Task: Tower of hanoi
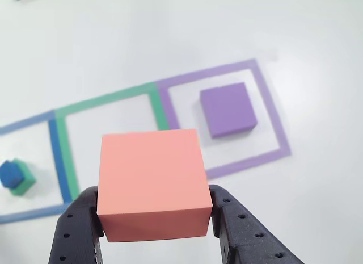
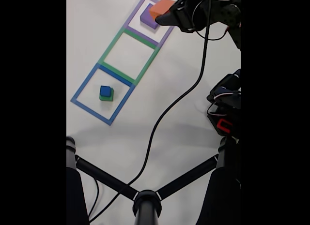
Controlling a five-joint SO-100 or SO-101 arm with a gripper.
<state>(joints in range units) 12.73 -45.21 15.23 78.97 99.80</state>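
While the gripper [image 1: 154, 218] is closed tight on the two flat sides of the pink block [image 1: 152, 181], that block hangs in the air above the table [image 1: 317, 207], close to the purple square's [image 1: 276, 119] near edge in the other view. Past it, the purple block [image 1: 228, 109] sits inside that square, the green square [image 1: 68, 145] next door has nothing in it, and a blue block [image 1: 10, 173] rests on a green block [image 1: 24, 183] in the blue square [image 1: 55, 153] by the table's left edge. To me the pink block looks light and stiff with smooth sides, so holding it low across two flat sides should work well.
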